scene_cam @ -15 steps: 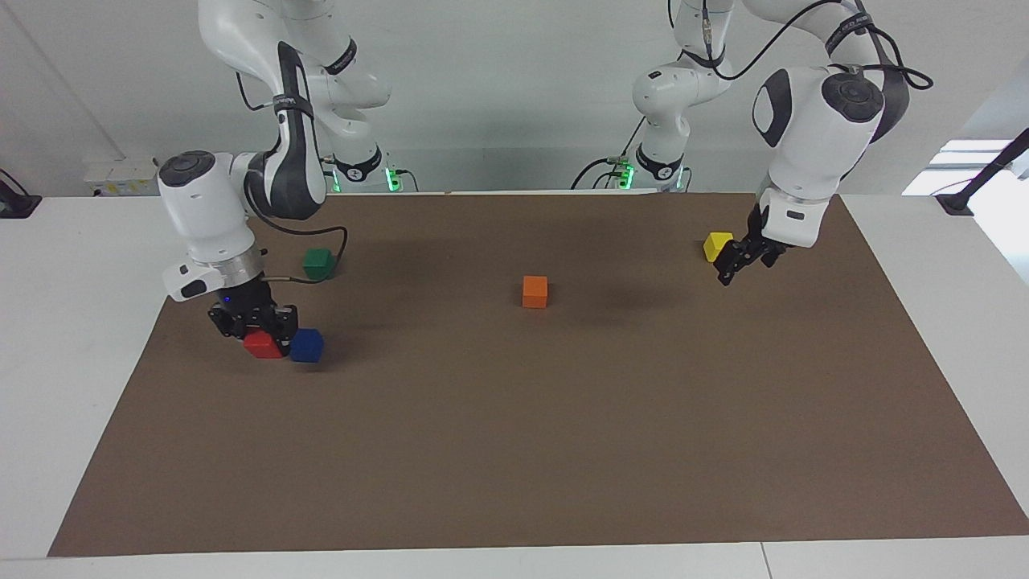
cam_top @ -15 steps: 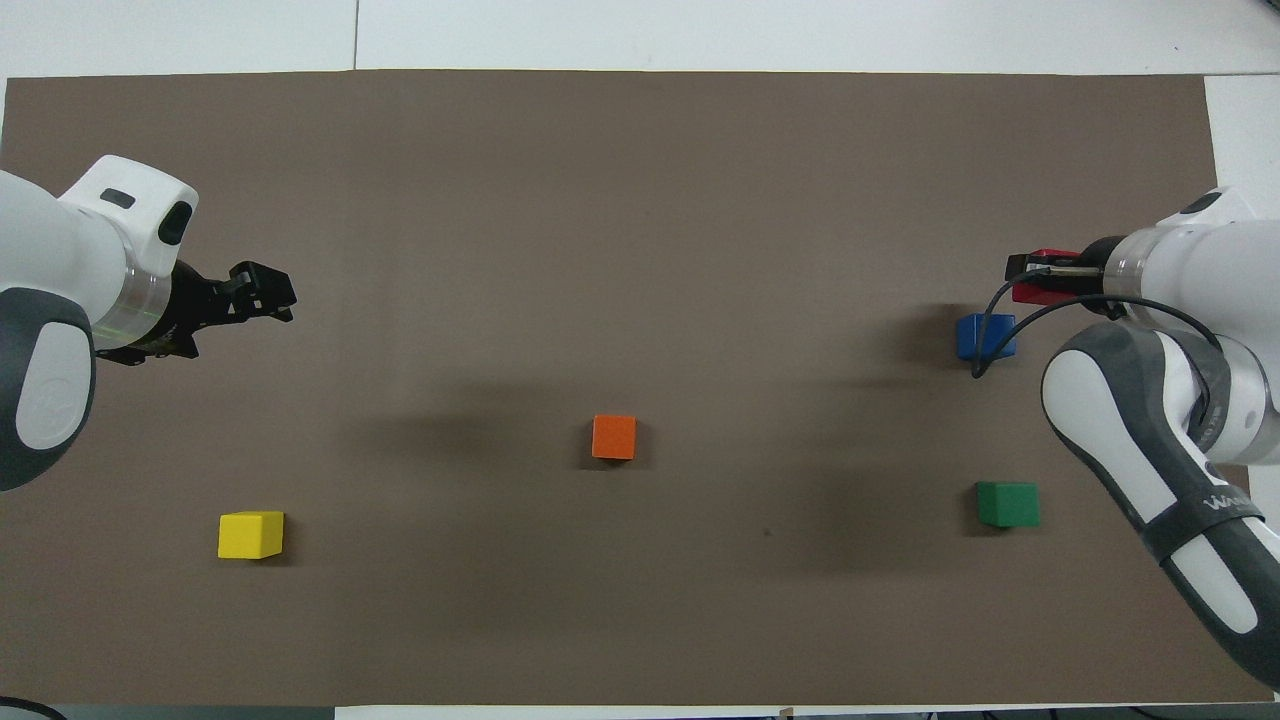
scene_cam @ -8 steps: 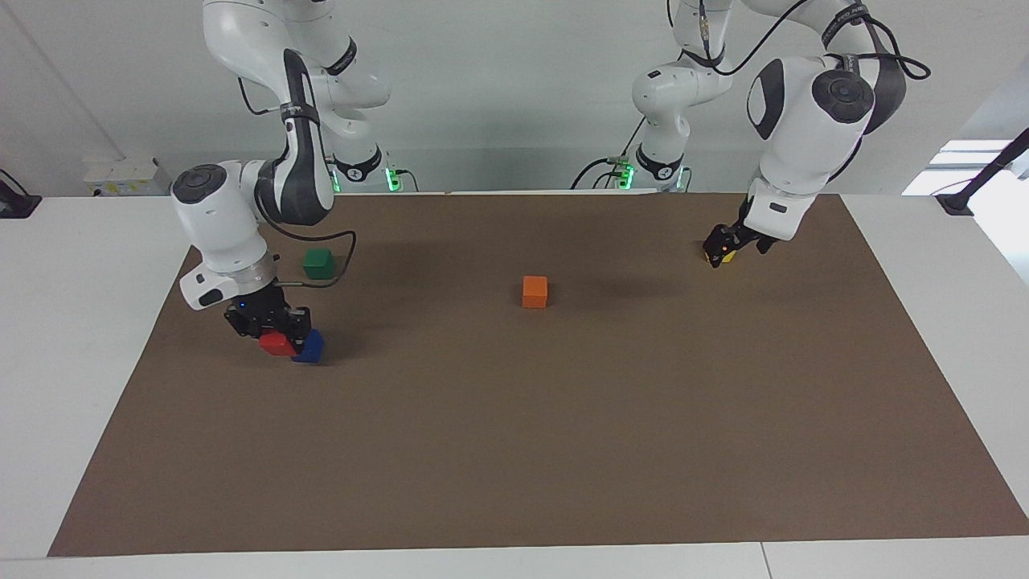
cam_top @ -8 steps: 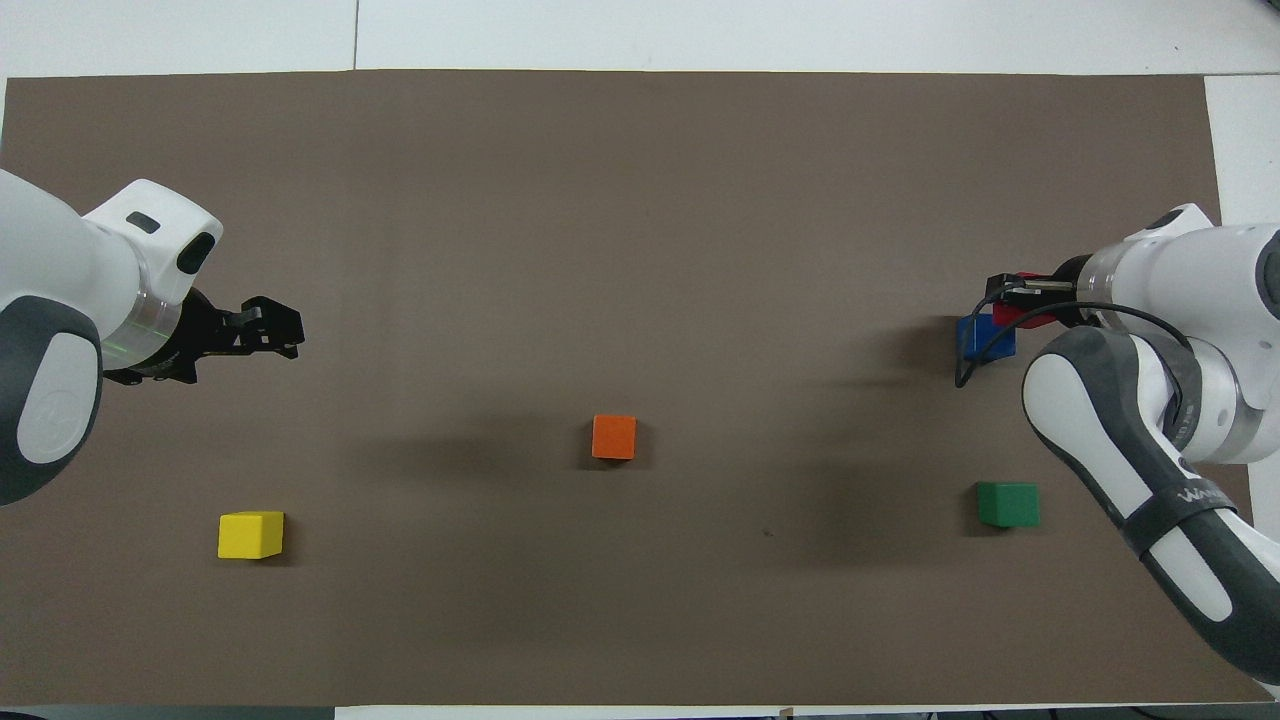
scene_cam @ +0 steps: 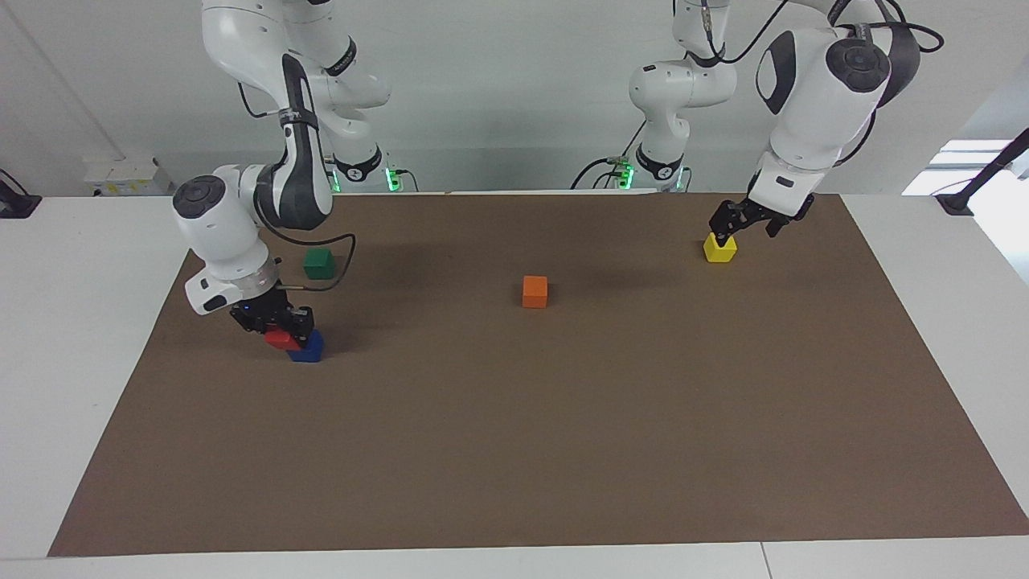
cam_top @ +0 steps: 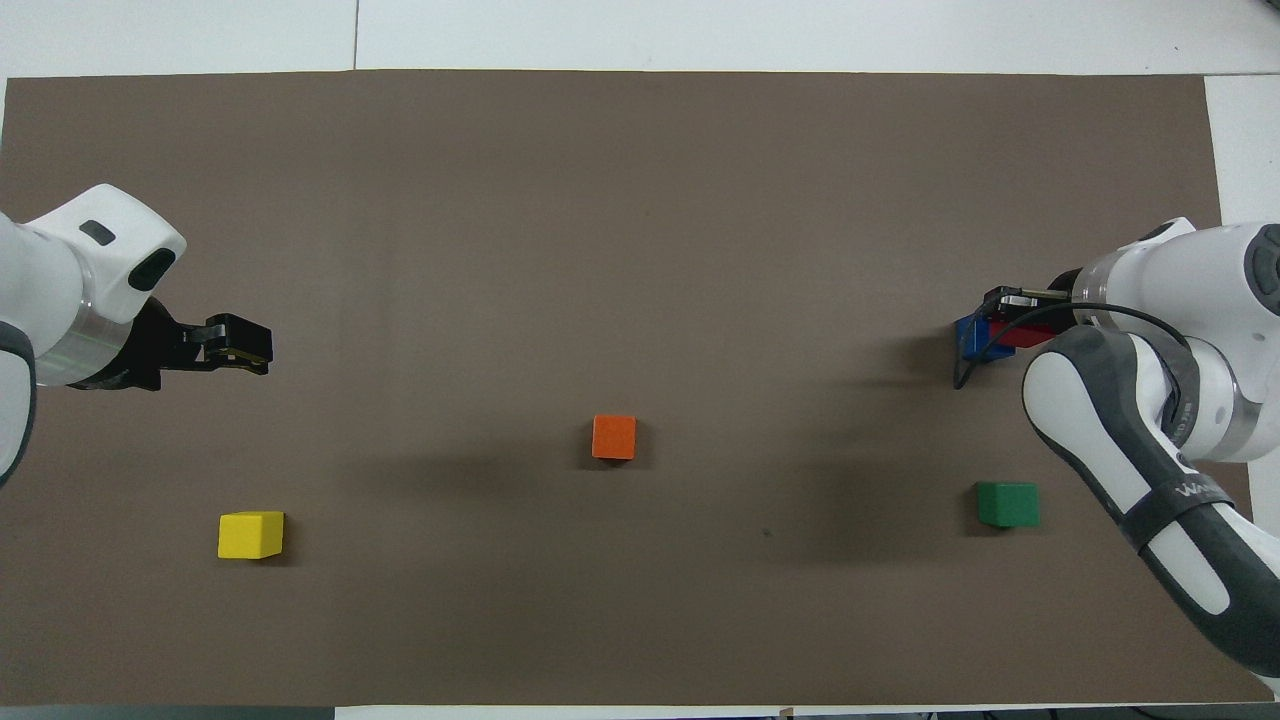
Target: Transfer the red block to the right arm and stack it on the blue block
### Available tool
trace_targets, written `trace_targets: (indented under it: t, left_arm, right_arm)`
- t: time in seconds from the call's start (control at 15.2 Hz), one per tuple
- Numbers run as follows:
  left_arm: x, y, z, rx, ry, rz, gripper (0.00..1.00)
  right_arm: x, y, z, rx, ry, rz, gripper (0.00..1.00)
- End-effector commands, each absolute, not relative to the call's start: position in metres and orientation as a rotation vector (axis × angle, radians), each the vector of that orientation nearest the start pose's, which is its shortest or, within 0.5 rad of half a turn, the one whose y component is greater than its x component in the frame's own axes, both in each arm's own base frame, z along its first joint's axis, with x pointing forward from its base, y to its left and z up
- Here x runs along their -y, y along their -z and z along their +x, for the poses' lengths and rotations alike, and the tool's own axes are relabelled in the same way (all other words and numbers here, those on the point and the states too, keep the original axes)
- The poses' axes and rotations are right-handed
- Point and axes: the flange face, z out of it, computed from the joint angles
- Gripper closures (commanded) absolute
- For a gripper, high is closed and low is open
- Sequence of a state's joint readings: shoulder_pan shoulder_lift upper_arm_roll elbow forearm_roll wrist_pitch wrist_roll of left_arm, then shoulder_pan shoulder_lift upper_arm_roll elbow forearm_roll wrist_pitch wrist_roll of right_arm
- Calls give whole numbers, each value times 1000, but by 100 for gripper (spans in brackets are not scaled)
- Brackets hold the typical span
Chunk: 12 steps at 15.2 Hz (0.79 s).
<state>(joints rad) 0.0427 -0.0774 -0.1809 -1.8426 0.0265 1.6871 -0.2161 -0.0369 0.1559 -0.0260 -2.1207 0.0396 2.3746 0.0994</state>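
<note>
I've got the right gripper point(scene_cam: 281, 326) pinching the red block point(scene_cam: 280, 338), low over the blue block point(scene_cam: 308, 346). Red overlaps blue's top edge toward the R arm's end of the mat point(scene_cam: 514, 450) (can't tell if it's touching or seated). Blue sits farther from the robots than the green block point(scene_cam: 318, 262). Left gripper point(scene_cam: 744, 223) hangs in the air over the mat at the L end, fingers spread, holding nothing. Orange block point(scene_cam: 534, 291) mid-mat, yellow block point(scene_cam: 719, 248) near the L arm.
</note>
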Motion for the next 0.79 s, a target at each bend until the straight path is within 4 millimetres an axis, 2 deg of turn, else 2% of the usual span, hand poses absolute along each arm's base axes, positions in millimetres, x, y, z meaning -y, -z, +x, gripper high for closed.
trace_targets:
  t: [0.0, 0.2, 0.33, 0.53, 0.72]
  left_arm:
    - [70, -568, 541, 77, -125, -3096, 0]
    - [71, -566, 566, 85, -137, -3125, 0]
    - [71, -568, 564, 73, -155, -3123, 0]
    - [71, -578, 555, -53, -118, -3125, 0]
    - [70, -579, 563, -76, -51, -3128, 0]
  right_arm:
    - [34, -351, 573, -327, 149, -3112, 100]
    - [30, -351, 573, -355, 143, -3107, 100]
    - [28, -351, 573, -356, 146, -3107, 100]
    - [22, -352, 573, -344, 148, -3107, 100]
    - [22, -342, 574, -340, 134, -3110, 100]
